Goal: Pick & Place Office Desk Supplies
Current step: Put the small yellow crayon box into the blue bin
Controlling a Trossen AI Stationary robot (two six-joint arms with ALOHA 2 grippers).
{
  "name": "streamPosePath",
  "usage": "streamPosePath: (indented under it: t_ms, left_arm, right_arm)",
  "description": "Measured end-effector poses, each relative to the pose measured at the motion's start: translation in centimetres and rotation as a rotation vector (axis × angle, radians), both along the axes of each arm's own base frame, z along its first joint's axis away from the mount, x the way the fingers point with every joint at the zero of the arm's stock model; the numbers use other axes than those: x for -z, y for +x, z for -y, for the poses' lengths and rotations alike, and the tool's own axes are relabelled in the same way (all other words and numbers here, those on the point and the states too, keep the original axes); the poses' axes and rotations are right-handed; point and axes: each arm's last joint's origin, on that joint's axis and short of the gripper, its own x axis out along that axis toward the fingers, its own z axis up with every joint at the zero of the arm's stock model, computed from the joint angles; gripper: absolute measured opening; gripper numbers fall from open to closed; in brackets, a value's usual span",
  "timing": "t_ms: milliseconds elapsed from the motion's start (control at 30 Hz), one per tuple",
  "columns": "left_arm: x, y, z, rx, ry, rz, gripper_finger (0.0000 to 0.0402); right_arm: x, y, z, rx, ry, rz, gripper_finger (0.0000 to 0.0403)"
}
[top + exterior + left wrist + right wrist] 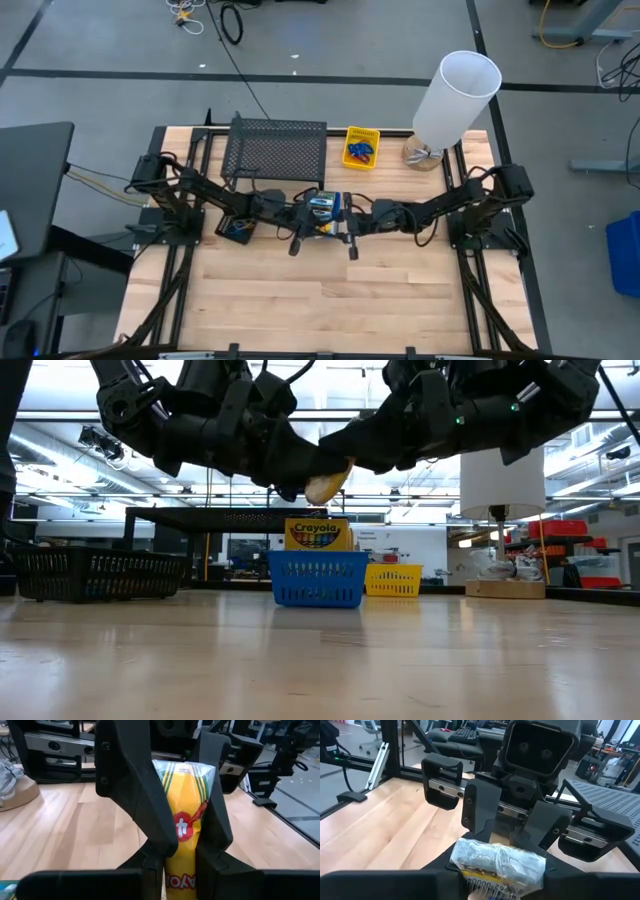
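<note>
Clamped between the left gripper's point(182, 845) narrowed fingers, a crayon box point(186, 820), its far end met by the right gripper point(497, 870), grip unclear.

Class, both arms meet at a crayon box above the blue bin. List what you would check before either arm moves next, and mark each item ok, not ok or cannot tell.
1. Left gripper clamped on the crayon box: ok.
2. Right gripper closed firmly on the same box: cannot tell.
3. Box held clear of the table, above the blue bin: ok.
4. Blue bin has spare room; one crayon box already stands in it: cannot tell.
5. Yellow bin out of the arms' way: ok.
</note>
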Motion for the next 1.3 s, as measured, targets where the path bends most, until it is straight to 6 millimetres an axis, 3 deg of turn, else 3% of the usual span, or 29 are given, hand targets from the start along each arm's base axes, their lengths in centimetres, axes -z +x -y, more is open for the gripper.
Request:
streamPosePath:
  t_ms: [367,433,700,900,1033,1300]
  left_arm:
    - [-0.3,0.1,0.0,0.000,0.014,0.002,0.0069]
    - [-0.5,0.0,0.0,-0.001,0.011,-0.021,0.0097]
    - [-0.6,-0.9,0.2,0.003,-0.015,-0.142,0.0275]
    - [-0.4,-1.8,0.7,0.049,-0.018,-0.252,0.0346]
    - [-1.0,-2.5,0.8,0.036,-0.021,-0.302,0.0356]
    - [-3.7,-3.7,0.6,0.006,0.058,-0.220,0.0340]
  right_arm:
    - [-0.9,-0.4,-0.5,-0.016,-0.033,0.031,0.0114]
    - [-1.0,-0.4,-0.6,-0.026,-0.045,0.044,0.0113]
    - [-1.6,-0.4,-1.2,-0.050,-0.063,0.095,0.0103]
    - [-1.6,-0.4,-1.2,-0.050,-0.063,0.096,0.0103]
    - [-1.5,-0.4,-1.2,-0.049,-0.061,0.087,0.0103]
    - [-1.1,-0.5,-1.0,-0.032,-0.068,0.046,0.0103]
